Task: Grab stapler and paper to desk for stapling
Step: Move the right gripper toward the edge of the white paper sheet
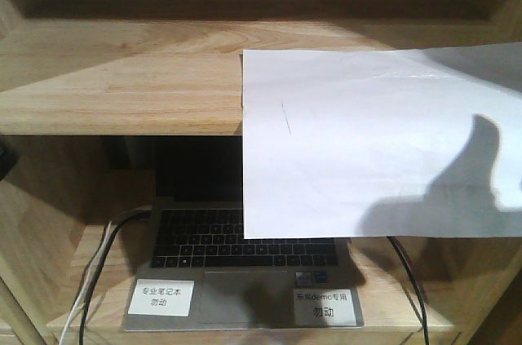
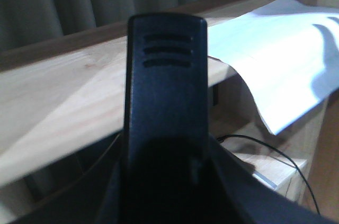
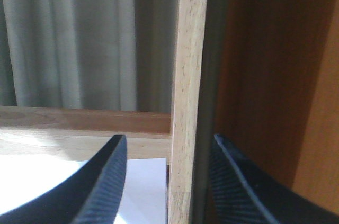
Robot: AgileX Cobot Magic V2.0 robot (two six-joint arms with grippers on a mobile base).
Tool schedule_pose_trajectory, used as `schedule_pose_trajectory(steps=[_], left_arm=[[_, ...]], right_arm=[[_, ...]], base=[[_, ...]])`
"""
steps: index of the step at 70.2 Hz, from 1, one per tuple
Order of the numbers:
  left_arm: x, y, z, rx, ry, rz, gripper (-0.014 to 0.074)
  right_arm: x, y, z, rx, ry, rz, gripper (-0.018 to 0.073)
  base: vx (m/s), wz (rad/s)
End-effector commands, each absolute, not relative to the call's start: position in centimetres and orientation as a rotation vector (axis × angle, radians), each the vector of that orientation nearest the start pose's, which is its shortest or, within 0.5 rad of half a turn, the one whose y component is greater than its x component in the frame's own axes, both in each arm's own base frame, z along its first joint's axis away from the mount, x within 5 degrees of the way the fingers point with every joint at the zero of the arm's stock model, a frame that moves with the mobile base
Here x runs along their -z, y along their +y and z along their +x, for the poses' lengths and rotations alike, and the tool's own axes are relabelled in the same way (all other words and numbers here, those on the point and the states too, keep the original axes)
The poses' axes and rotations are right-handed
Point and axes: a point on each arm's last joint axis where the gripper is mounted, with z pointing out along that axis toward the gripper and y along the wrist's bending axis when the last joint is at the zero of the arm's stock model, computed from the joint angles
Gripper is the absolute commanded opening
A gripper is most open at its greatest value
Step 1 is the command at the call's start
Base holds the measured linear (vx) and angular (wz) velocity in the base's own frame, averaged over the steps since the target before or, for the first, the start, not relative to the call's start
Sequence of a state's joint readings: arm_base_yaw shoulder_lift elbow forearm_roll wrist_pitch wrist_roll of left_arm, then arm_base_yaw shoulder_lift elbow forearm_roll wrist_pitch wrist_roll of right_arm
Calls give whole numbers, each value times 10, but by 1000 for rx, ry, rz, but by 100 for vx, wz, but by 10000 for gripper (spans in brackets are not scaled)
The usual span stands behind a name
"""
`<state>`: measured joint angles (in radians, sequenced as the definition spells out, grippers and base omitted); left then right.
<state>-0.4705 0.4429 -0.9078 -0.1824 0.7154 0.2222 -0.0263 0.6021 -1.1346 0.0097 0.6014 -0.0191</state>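
Hanging over the front edge of the upper shelf board [image 1: 122, 76], the paper [image 1: 367, 141] lies with its back part flat on the wood. Its front part droops free and covers the right of the laptop [image 1: 245, 263] screen in the bay below. In my front view its left edge runs straight down, with bare wood stretching leftward from it. Its right side runs out of frame, and a finger-shaped shadow [image 1: 477, 174] falls across the lower right of the sheet. From my left wrist camera the overhang bends in a soft wave with open air beneath it.

The stapler [image 2: 165, 91] stands upright in the middle of that view, black, with three ridges near its tip. My left gripper [image 2: 167, 179] is closed on its lower body, left of the paper.

My right gripper [image 3: 169, 142] has its jaws apart and holds nothing. A wooden upright [image 3: 185, 75] of the shelf rises between the two fingers. The left finger sits over the white of the paper, a narrow gap off the post. The right finger is on the side of a dark brown panel [image 3: 275, 75].

Two white labels [image 1: 161, 297] sit on the laptop's palm rest, and cables [image 1: 98, 272] trail down at its left and right.
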Motion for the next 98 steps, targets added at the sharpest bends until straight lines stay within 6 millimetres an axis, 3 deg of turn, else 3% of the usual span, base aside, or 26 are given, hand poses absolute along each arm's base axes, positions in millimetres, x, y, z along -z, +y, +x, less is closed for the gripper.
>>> schedule_pose_trajectory(steps=[1, 12, 25, 98], left_arm=[[-423, -25, 27, 415, 1490, 496, -8], [-408, -15, 6, 419, 1442, 486, -8], [-404, -10, -5, 421, 1438, 493, -7], [-404, -9, -6, 421, 1438, 493, -8]], right_arm=[[-493, -2, 71, 40, 1469, 7, 343], [-493, -2, 71, 40, 1469, 7, 343], [-493, -2, 71, 40, 1469, 7, 343], [-493, -2, 71, 40, 1469, 7, 343]], base=[[0, 0], [0, 0], [0, 0], [0, 0]])
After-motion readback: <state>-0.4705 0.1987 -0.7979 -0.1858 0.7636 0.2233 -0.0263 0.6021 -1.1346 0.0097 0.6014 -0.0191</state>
